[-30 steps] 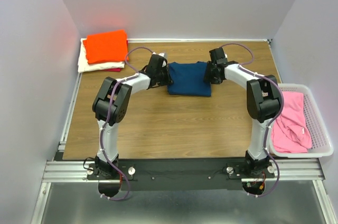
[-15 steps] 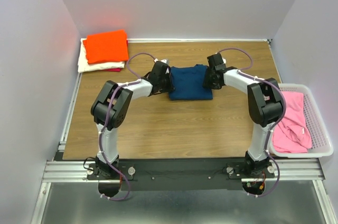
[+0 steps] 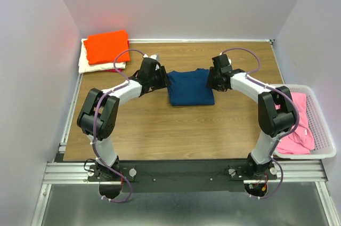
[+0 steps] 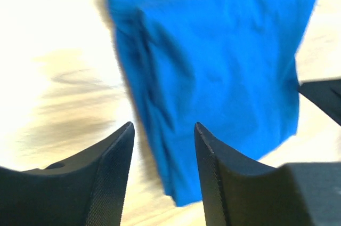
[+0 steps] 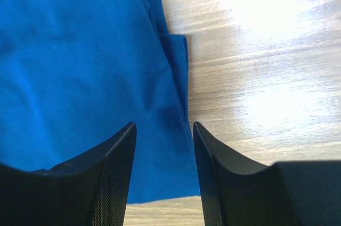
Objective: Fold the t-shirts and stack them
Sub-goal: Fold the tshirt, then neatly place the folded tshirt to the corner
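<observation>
The folded navy blue t-shirt (image 3: 190, 87) lay flat on the wooden worktop (image 3: 160, 124), roughly midway between the two arms and a little toward the far side, its collar turned to the back wall. The left end effector (image 3: 160, 79) sat low at the shirt's left edge; in the left wrist view its fingers (image 4: 114, 172) stood moderately apart with nothing clamped, the shirt's layered side edge showing in the gap ahead of them. The right end effector (image 3: 211, 81) was at the shirt's right edge, and in the right wrist view its fingers (image 5: 114, 178) were likewise parted, with the flat cloth and its right border visible between them; no fold was pinched. In the far left corner of the worktop a stack of folded tees rested, the bright orange one (image 3: 107, 46) on top, the cream-white one (image 3: 85, 64) beneath it, and a sliver of red (image 3: 113, 70) at the near edge. A pink tee (image 3: 296, 124) lay crumpled in a white basket (image 3: 321, 115) beside the right arm, off the worktop's right side.
</observation>
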